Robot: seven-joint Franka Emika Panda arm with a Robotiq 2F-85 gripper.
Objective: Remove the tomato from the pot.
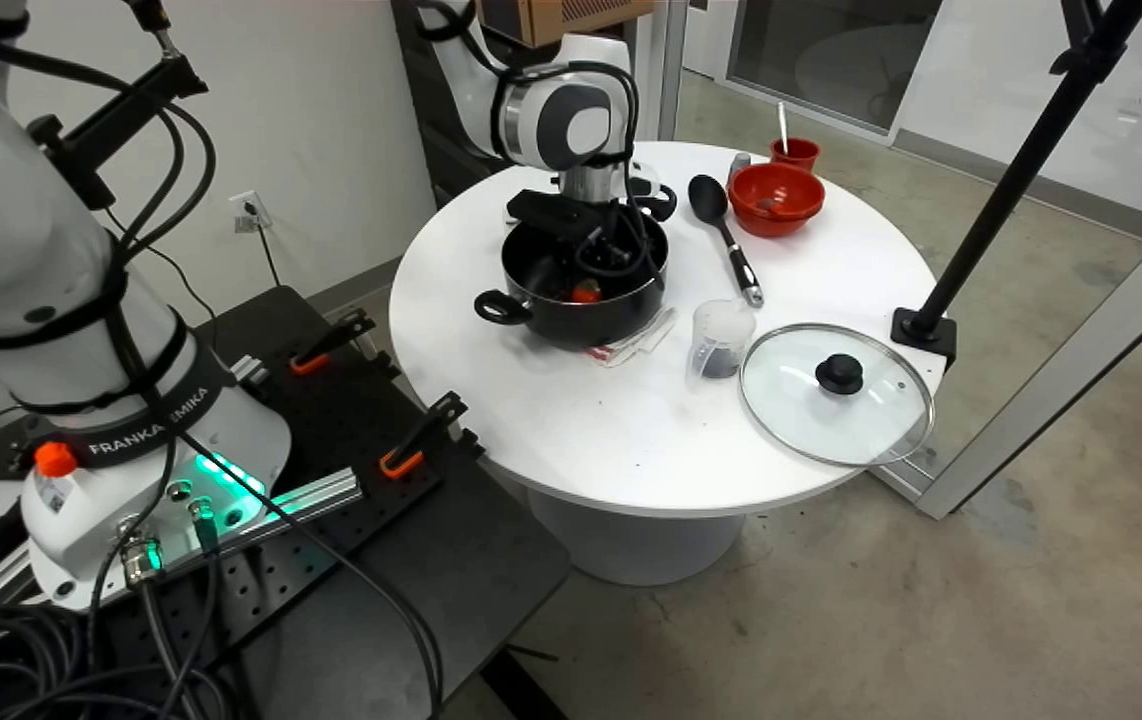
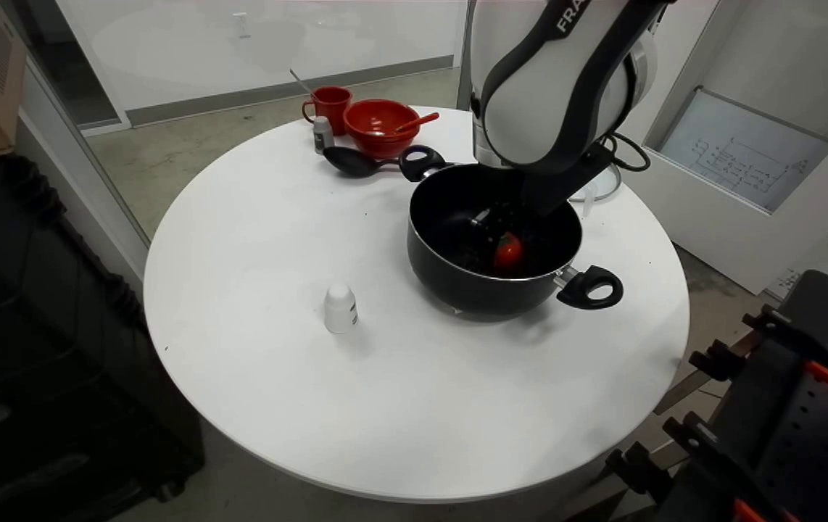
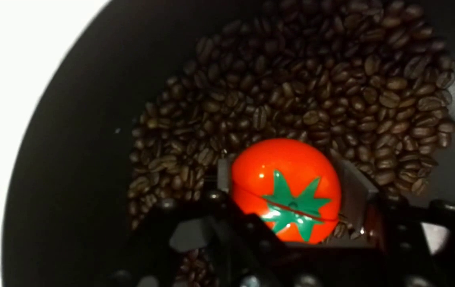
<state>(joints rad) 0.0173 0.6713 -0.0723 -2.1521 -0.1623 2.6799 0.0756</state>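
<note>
White, smooth and round, the table (image 2: 276, 406) is big and wide. Over it bends the hard white arm (image 2: 533, 116). Under that stands the pot (image 2: 472, 290), black and round, with a thin shiny rim; going up crooked, the arm could bump its wall and make it slide. Well off from it, the clear glass lid (image 1: 836, 411) seems to poke past the table's edge, so one knock could tip it off. Down inside the pot is the gripper (image 3: 285, 179). Its flat grey fingers (image 3: 355, 195) stand close on both sides of the tomato (image 3: 287, 187), but I cannot tell if they squeeze it. The tomato is in the pot too, a glossy red ball with a green star. It is so slick that a weak or lopsided pinch could let it pop out. A line runs across it, so hard pressing might split it in two. Smallest are the brown coffee beans (image 3: 283, 95), bumpy and creased; some stuck by the fingers could spoil the hold.
</note>
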